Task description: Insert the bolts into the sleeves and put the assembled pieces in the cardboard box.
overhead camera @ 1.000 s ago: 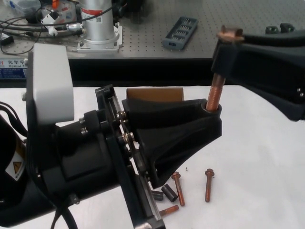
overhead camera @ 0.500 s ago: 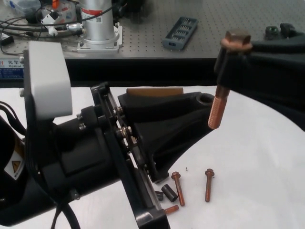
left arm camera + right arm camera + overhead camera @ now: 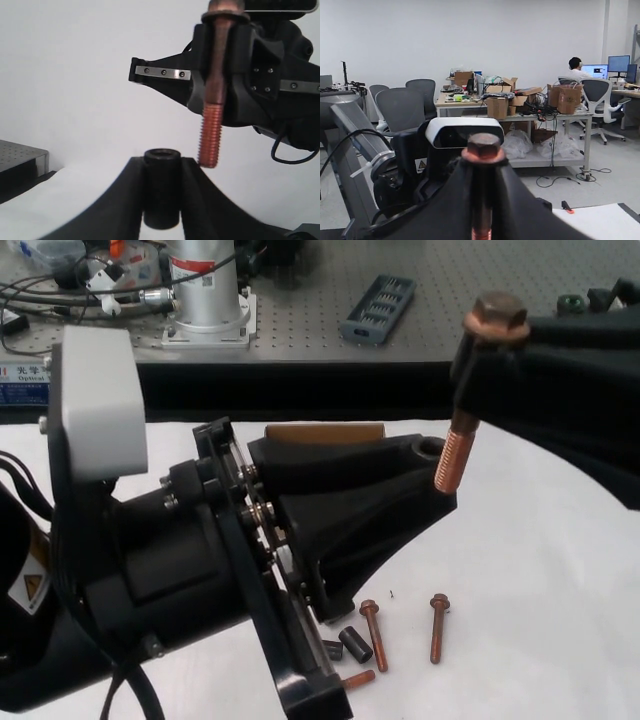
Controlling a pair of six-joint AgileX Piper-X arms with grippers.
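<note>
Bolt [image 3: 210, 134] lifted out, left wrist view, tip seemingly beside sleeve [image 3: 162, 190]

The bolt [image 3: 212, 120] in your right tool [image 3: 468, 370] hangs just beside the sleeve [image 3: 162, 186] gripped by your left tool [image 3: 432, 452], tip off the bore. Bare tabletop [image 3: 545, 580] lies open to the right; loose bolts [image 3: 438, 628] and loose sleeves [image 3: 355, 643] clutter the near patch.

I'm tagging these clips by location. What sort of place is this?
Most likely a robotics lab in a shared office: a metal bench drilled with a grid of holes, office chairs, and desks piled with cardboard boxes and monitors.
</note>
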